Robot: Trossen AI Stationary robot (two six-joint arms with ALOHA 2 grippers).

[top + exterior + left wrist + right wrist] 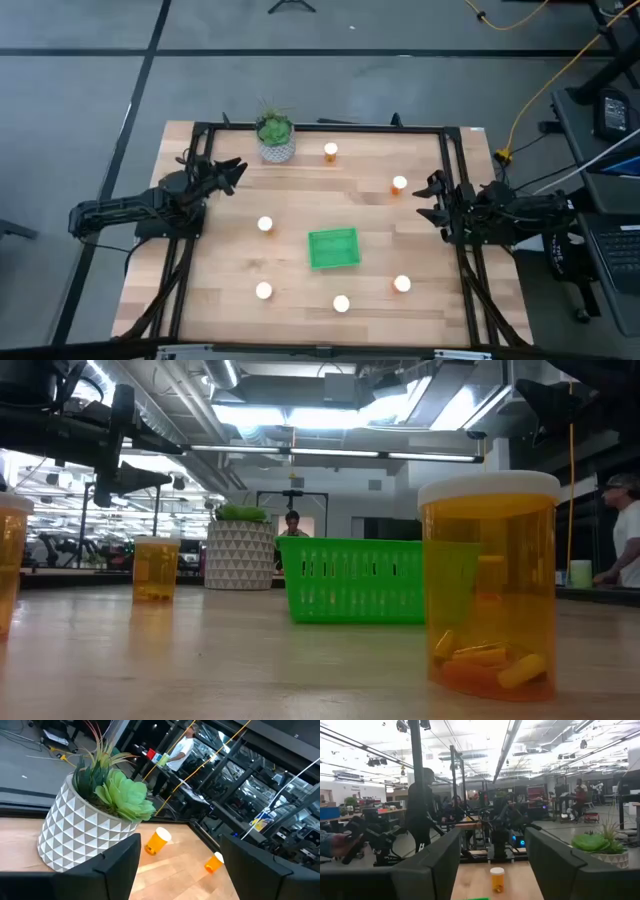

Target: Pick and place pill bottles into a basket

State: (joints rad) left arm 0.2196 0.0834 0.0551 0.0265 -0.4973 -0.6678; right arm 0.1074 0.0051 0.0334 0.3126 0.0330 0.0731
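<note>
Six pill bottles with orange bodies and white caps stand upright on their bases on the wooden table: two at the far side (330,151) (399,184), one left of centre (265,224), three along the near edge (263,290) (341,303) (402,284). The green basket (333,248) sits on the table's middle with nothing showing in it. My left gripper (232,172) hovers open at the table's left side, pointing at the potted plant. My right gripper (432,198) hovers open at the right side, beside the far right bottle, pointing toward the table's left.
A green plant in a white patterned pot (275,135) stands at the far left, close in front of my left gripper (181,842). A black frame (320,126) runs around the table's edges. People are in the room beyond.
</note>
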